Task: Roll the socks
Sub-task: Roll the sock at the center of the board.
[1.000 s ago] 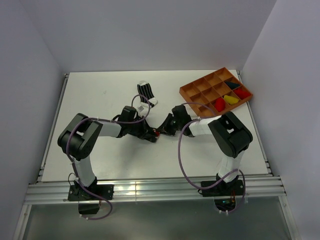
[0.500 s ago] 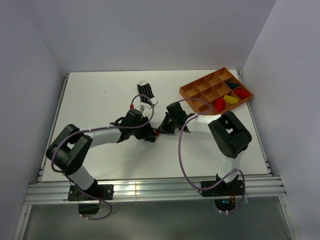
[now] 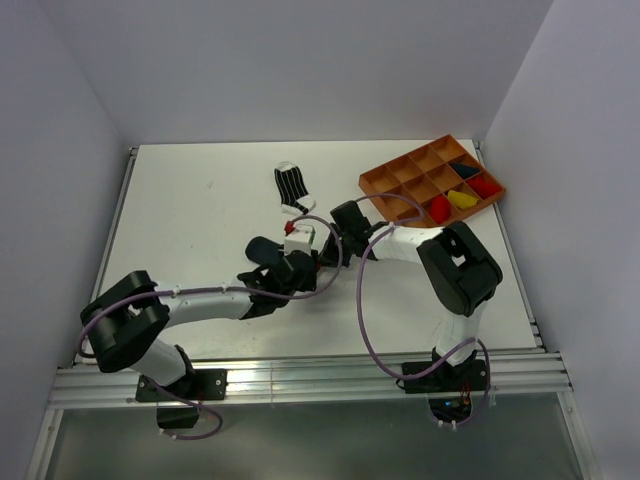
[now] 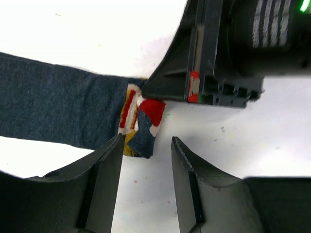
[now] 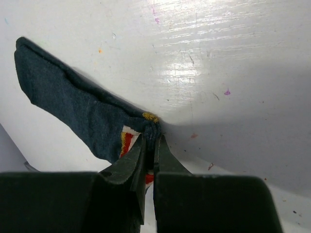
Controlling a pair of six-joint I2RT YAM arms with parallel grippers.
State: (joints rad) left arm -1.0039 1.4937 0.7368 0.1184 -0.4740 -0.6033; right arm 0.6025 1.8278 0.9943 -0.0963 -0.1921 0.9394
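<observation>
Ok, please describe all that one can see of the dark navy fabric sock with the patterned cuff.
The dark navy fabric sock looks like soft knit, plain along its length, with a cuff patterned red, white and yellow. It lies stretched out, unrolled, on the white table. The right gripper is shut on the cuff's edge. The left gripper stands open with a finger at each side of the cuff.

The white table (image 3: 170, 220) carries a black-and-white striped sock (image 3: 291, 186) at 12 o'clock and an orange compartment tray (image 3: 368, 181) at 2 o'clock. A dark navy sock (image 4: 58, 109) lies near centre.
</observation>
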